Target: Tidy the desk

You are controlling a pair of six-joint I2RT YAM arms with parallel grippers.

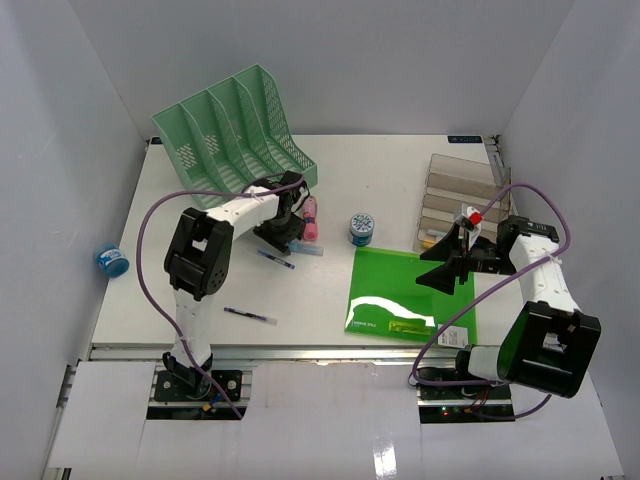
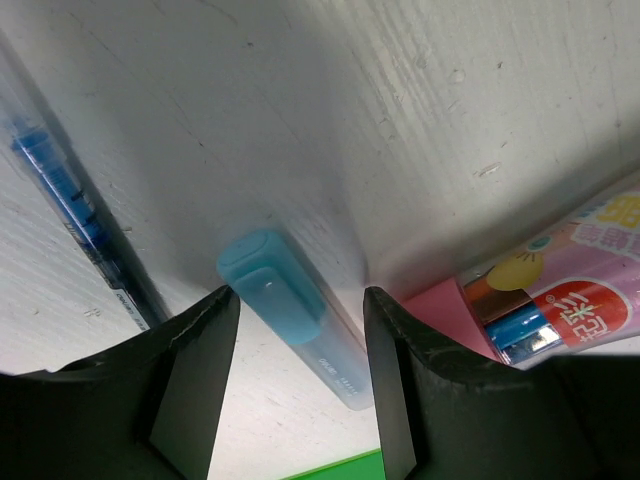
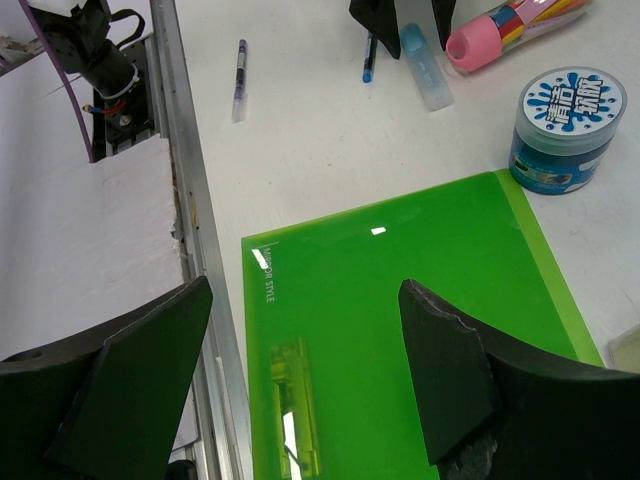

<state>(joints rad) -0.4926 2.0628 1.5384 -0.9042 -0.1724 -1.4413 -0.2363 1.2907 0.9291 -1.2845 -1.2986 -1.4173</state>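
The desk (image 1: 380,190) fills most of the top view, white, w/ a silver rail along the near edge by the arm bases.

Left tool (image 2: 300,300) is down at the desk surface, fingers (image 2: 200,350) spread w/ a pale blue highlighter (image 2: 295,320) lying btwn them. There's a gap on each side, so no pinch. Small print on the highlighter barrel is too blurred to read. A blue pen (image 2: 70,200) lies just left of that tool, and a pink tube (image 2: 580,270) just right of it. The tube's wrap has a red band w/ white Chinese characters and yellow lettering, neither legible.

Right tool (image 3: 305,290) hangs above a green folder (image 3: 400,330), fingers wide apart and gripping nothing. White print runs along the folder's edge, its last word reading "STYLE". There's also a white sticker at its near right corner, unreadable.

Beside the folder's far corner stands a blue tub (image 3: 565,130). Its lid shows a blue splash w/ white Chinese characters, looks like "清洁软胶".

Also on the desk:
- 1 more pen (image 1: 250,316), near the front rail
- green file rack (image 1: 240,125), far left
- clear drawer unit (image 1: 460,195), far right

A small blue item (image 1: 110,260) sits off the desk's left edge, by the wall
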